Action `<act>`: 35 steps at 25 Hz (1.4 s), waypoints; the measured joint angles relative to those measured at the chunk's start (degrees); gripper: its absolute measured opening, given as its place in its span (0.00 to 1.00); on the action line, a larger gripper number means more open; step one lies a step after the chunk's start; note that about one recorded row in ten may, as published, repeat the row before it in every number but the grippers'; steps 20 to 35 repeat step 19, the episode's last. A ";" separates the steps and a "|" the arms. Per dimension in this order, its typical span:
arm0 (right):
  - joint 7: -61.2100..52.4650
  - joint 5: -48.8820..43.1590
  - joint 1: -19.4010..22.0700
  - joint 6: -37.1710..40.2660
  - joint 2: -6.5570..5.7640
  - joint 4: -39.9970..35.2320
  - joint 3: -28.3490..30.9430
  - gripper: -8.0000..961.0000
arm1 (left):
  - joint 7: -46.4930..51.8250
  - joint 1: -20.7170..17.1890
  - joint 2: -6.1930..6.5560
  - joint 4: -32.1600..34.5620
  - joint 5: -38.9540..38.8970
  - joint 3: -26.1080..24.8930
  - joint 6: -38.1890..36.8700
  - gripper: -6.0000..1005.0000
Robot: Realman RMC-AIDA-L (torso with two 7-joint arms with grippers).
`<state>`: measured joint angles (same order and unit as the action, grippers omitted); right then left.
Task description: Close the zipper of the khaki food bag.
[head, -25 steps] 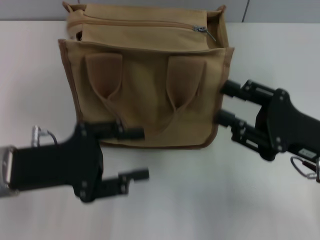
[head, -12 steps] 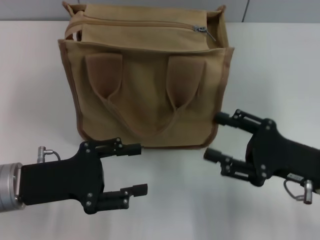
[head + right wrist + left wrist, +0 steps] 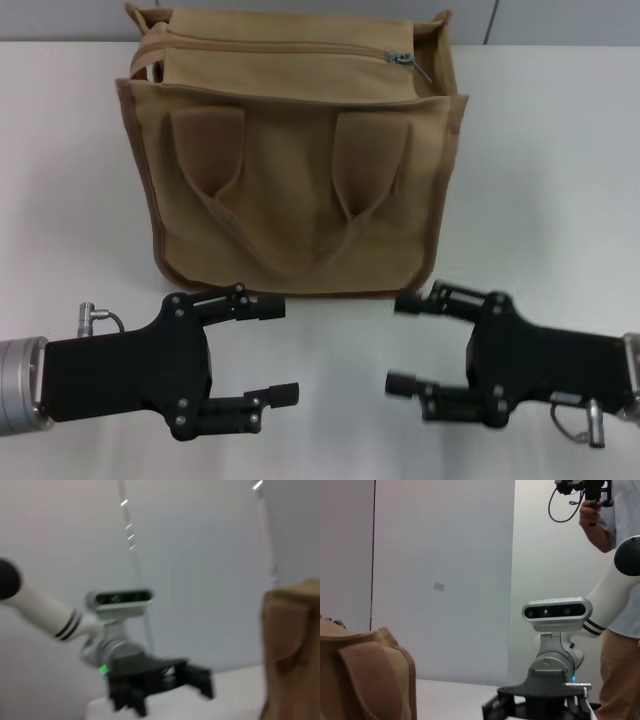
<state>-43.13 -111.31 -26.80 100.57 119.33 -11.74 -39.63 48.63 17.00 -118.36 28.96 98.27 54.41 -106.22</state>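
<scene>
The khaki food bag (image 3: 295, 180) stands upright at the back middle of the white table, its two handles hanging down its front face. The zipper (image 3: 270, 47) runs along the bag's top, shut over most of its length, with the silver slider (image 3: 400, 57) near the right end. My left gripper (image 3: 272, 350) is open and empty in front of the bag's lower left. My right gripper (image 3: 400, 342) is open and empty in front of the bag's lower right. The two grippers face each other. The bag's edge shows in the left wrist view (image 3: 365, 675) and the right wrist view (image 3: 292, 650).
The white table (image 3: 540, 150) reaches out on both sides of the bag. A person (image 3: 620, 630) stands behind the robot in the left wrist view. The right gripper (image 3: 540, 705) shows in the left wrist view, the left gripper (image 3: 155, 680) in the right wrist view.
Both grippers have lowered toward the table in front of the bag. The right gripper moved left and down; the left gripper moved down a little. The bag stayed put.
</scene>
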 joint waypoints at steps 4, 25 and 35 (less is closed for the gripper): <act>-1.24 -0.05 -0.44 -0.25 -0.07 -1.00 -3.05 0.81 | -0.14 -0.09 0.05 0.00 0.00 0.00 0.34 0.76; -1.34 -0.10 -1.24 -2.73 0.02 -1.44 -3.62 0.81 | -0.33 0.29 -0.05 0.28 1.53 -0.01 1.28 0.76; -1.34 -0.10 -1.24 -2.73 0.02 -1.44 -3.62 0.81 | -0.33 0.29 -0.05 0.28 1.53 -0.01 1.28 0.76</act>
